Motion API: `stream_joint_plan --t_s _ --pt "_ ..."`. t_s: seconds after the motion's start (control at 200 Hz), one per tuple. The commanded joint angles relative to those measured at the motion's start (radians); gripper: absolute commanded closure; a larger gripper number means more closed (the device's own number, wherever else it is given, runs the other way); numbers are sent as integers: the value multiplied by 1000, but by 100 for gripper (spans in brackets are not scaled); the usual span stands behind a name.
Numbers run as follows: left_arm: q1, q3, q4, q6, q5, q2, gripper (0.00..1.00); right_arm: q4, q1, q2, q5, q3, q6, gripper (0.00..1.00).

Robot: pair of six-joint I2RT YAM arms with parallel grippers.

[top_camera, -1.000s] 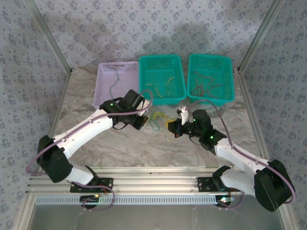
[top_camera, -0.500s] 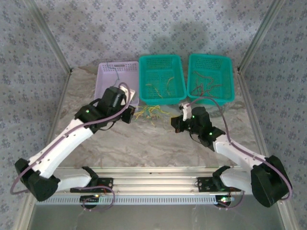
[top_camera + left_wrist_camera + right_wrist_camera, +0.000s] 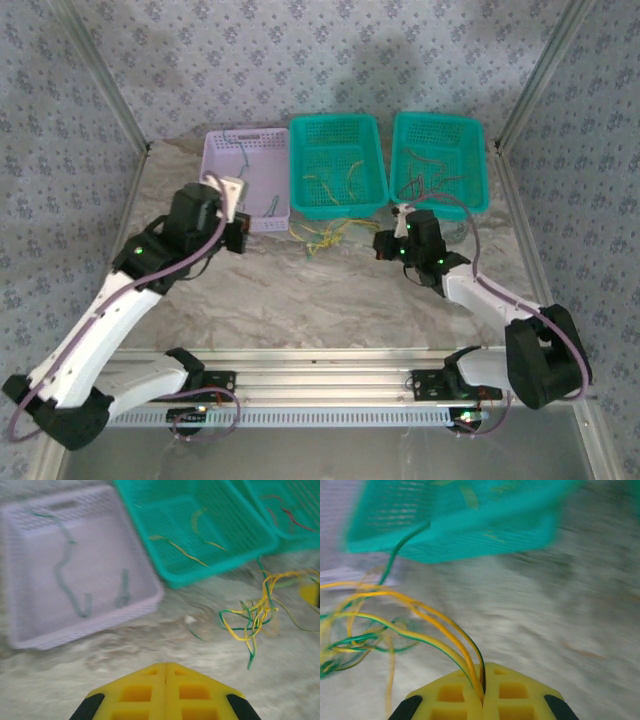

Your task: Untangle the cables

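Right fingers (image 3: pixel 451 696) pinch cables (image 3: pixel 256 616) by teal basket (image 3: pixel 470 535); left fingers (image 3: pixel 136 696) pressed together, empty.

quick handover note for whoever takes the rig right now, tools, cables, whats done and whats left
Left tool: shut, holding nothing, over the table in front of the lilac basket.
Right tool: shut on yellow and green-yellow strands leading out of the tangle.
The tangle lies on the table in front of the middle teal basket.
Done: green cables in the lilac basket, yellow cables in the middle teal basket, red cables in the right teal basket.
Left: pull the tangle's yellow and green strands apart and sort them.
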Motion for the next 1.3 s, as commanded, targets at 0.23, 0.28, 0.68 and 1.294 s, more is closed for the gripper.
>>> stream_joint_plan --t_s 0.23,0.28,0.68,1.294 --pt "24 81 -83 -10 -49 -64 100 -88 -39 1 67 -37 42 100" --pt "24 62 -71 -23 -5 -65 100 -53 -34 -21 21 -52 27 100" --pt "0 -145 147 -172 322 -2 30 302 -1 -265 -292 -190 23 100" --pt "-199 -222 358 -234 416 221 22 375 38 -363 -507 -174 62 100"
